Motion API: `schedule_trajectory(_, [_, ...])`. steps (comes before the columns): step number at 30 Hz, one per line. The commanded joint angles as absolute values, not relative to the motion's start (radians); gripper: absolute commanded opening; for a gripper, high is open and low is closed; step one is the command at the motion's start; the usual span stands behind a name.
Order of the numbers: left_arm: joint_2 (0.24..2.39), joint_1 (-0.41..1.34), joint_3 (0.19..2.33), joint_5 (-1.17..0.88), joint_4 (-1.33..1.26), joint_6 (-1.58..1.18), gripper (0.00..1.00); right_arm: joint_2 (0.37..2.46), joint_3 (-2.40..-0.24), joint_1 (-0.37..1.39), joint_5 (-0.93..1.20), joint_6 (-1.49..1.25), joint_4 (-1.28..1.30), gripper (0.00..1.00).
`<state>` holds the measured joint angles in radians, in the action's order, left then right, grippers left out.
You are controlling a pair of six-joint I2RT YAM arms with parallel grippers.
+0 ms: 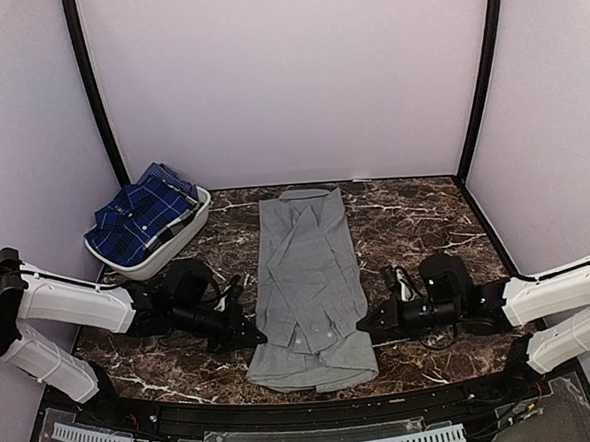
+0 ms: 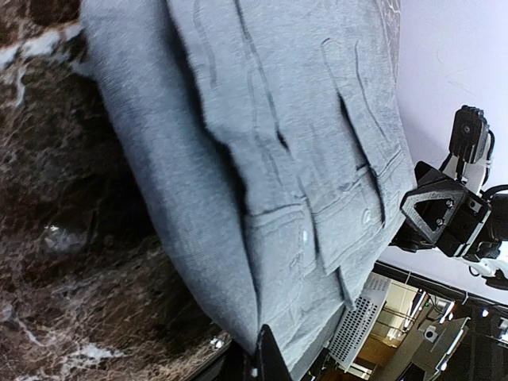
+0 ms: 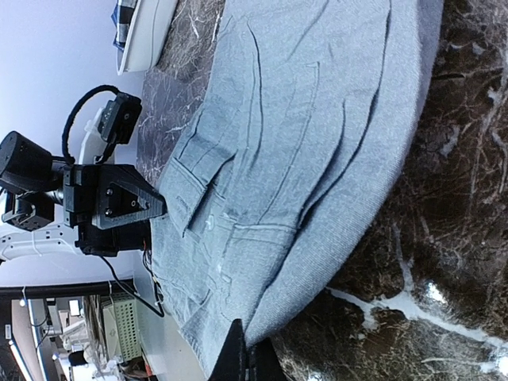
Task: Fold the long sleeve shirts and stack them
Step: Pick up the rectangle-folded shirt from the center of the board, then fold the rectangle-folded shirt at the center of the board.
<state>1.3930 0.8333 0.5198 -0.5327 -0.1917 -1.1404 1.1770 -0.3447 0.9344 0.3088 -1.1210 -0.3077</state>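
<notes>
Right, grey shirt lay down the middle of the dark marble tabletop, its far part flat and its near end lifted by both pincers. Its collar pointed at the back wall and its hem sat near the arm bases. Both sleeves were folded in over the body, so it made a long narrow strip, with the cuffs showing towards the near end.

Left pincer sat low at the shirt's left edge, near the hem. Its fingers were pressed together, nipping the cloth edge. Right pincer mirrored it on the right edge, also clamped tight on the fabric. Both wrist views showed the fingertips right at the folded side edge, with the opposite arm visible across the shirt.

Plaid shirt was bunched up in the white basket at the far left of the tabletop. It was apart from the grey one, and neither arm touched it.
</notes>
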Motion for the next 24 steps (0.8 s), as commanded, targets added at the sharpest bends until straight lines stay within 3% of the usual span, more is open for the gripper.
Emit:
schedule_trajectory(1, [1.404,0.816,0.61,-0.533,-0.211,-1.186,0.0,1.21,-0.458,0.925,0.28,-1.114,-0.27,0.0])
schedule_trajectory(8, [1.47,0.676,0.634,-0.638,-0.418,-1.37,0.0,1.341,-0.588,0.76,0.374,-1.166,-0.313,0.0])
schedule_trajectory(14, [1.724,0.527,0.803,-0.737,-0.494,-1.437,0.0,1.598,-0.736,0.595,0.501,-1.182,-0.425,0.0])
schedule_trajectory(24, [1.966,0.496,0.863,-0.748,-0.588,-1.467,0.0,1.899,-0.792,0.532,0.606,-1.216,-0.591,0.0])
